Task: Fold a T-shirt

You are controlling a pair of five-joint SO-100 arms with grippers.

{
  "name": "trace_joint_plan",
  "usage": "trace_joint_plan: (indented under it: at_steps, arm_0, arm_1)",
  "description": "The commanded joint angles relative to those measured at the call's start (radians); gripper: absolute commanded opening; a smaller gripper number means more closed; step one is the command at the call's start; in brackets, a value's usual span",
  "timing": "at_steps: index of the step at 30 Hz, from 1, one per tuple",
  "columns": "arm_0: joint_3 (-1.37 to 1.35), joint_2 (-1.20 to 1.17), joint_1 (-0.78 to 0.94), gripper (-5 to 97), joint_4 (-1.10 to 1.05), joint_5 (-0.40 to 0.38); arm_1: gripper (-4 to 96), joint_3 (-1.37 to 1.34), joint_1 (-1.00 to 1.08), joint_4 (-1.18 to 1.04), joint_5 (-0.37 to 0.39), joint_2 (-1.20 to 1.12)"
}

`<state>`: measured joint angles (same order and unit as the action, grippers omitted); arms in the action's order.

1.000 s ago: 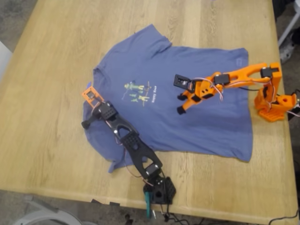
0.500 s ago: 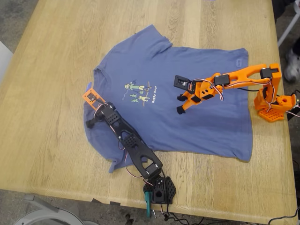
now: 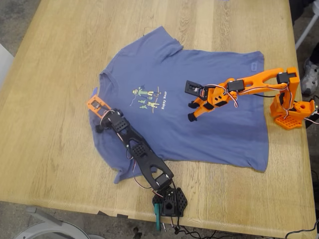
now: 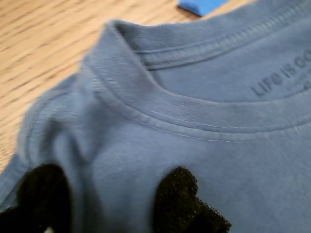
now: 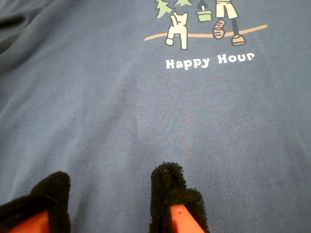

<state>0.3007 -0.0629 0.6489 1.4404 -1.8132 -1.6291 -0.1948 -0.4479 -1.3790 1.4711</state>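
Edged further over the collar (image 4: 194, 116) at the exterior view's left with my first gripper (image 3: 96, 110), pads spread astride bunched cloth of the T-shirt (image 3: 209, 139) lying flat on the table (image 3: 50, 149), left my second gripper (image 3: 191, 112) parked, likewise spread, over the chest, so likely readying a first pinch.

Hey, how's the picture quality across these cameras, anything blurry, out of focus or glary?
Exterior view: soft overall, even lighting, no glare on the table; the chest print on the T-shirt is small but just readable. First wrist view: the collar is fairly sharp, while the near black pads and table edge blur. Second wrist view: the "Happy Hour" lettering is crisp, the near pads soft.
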Motion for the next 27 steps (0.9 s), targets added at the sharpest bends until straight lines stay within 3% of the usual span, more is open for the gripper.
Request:
trace_joint_plan:
  at_steps: [1,13,27]
  arm_0:
    - [0.038,0.015,-0.026,20,0.029,-0.048]
    - [0.038,0.023,-0.055,1,0.028,-0.081]
    - [0.038,0.006,-0.086,0,0.028,-0.104]
  arm_1:
    - [25.0,-0.005,-0.005,-0.009,0.006,0.040]
    - [30.8,-0.129,0.009,0.021,0.029,0.092]
    - [33.7,-0.127,-0.006,0.140,0.081,-0.003]
